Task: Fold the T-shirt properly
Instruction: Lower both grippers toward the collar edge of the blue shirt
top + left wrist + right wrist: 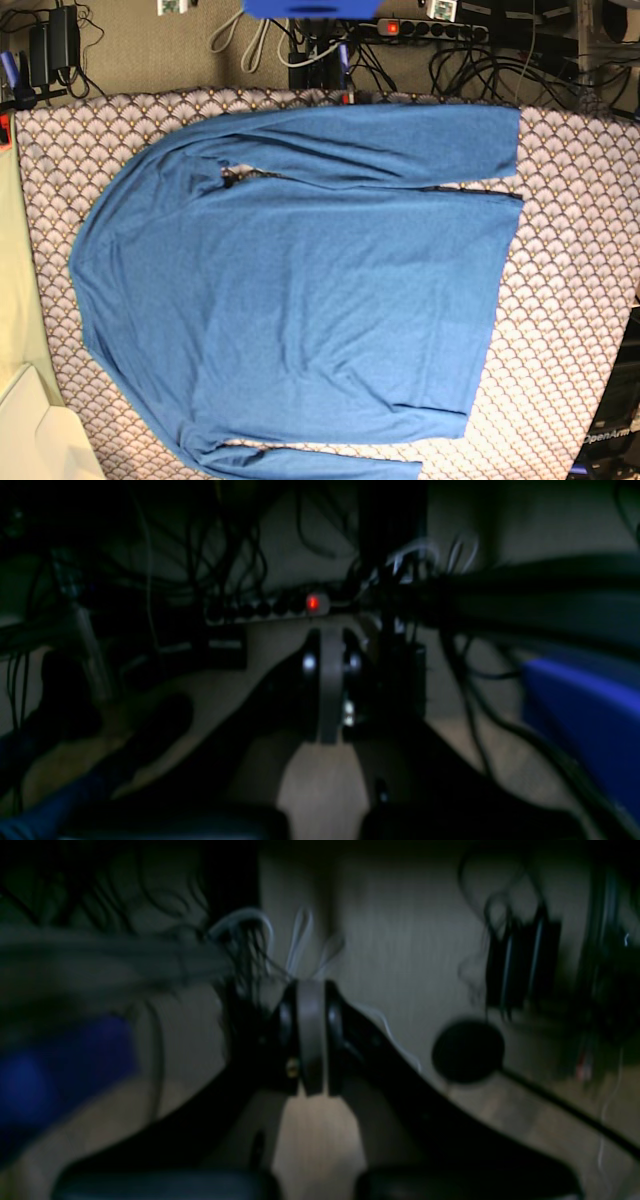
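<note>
Scallop-patterned cloth point(570, 300) covers the table, and the plain medium-blue long-sleeved knit T-shirt point(300, 290) is spread flat across it, both sleeves laid alongside the body. Left gripper point(330, 700) and right gripper point(311, 1040) are seen pressed together, empty, over dim cable-strewn floor.

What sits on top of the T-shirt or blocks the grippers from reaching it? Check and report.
Nothing visible does. The T-shirt lies spread flat on the scallop-patterned cloth with nothing on it. Neither gripper appears in the base view, so their paths down cannot be traced.
</note>
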